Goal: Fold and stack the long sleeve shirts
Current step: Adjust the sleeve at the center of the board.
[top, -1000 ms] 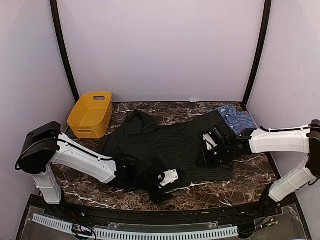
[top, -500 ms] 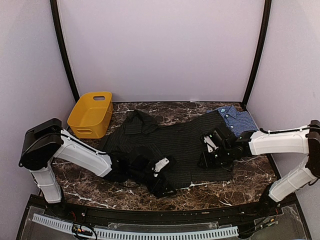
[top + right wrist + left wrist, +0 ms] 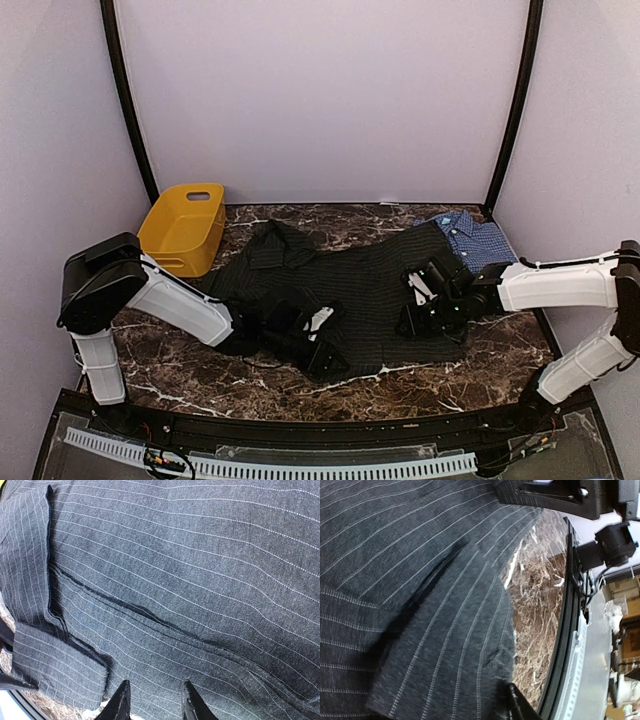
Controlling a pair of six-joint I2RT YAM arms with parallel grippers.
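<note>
The black pinstriped long sleeve shirt (image 3: 350, 285) lies spread over the middle of the marble table (image 3: 200, 375), collar at the back left. My left gripper (image 3: 323, 352) sits low on its near sleeve. In the left wrist view one fingertip (image 3: 521, 707) shows at the sleeve's edge (image 3: 507, 645), and the cloth puckers into it, so the jaws look shut on the sleeve. My right gripper (image 3: 415, 318) rests on the shirt's right side. Its fingertips stand apart over flat cloth (image 3: 156, 702), with a cuff (image 3: 60, 672) to their left. The blue checked shirt (image 3: 472, 236) lies crumpled at the back right.
A yellow plastic basket (image 3: 182, 228) stands at the back left corner. Bare marble (image 3: 537, 605) runs between the shirt and the black front rail (image 3: 570, 630). Purple walls close in the table on three sides.
The left jaws have closed on the near sleeve, and the left gripper has drawn back from the front edge, bunching the cloth a little. The right arm has stayed put.
</note>
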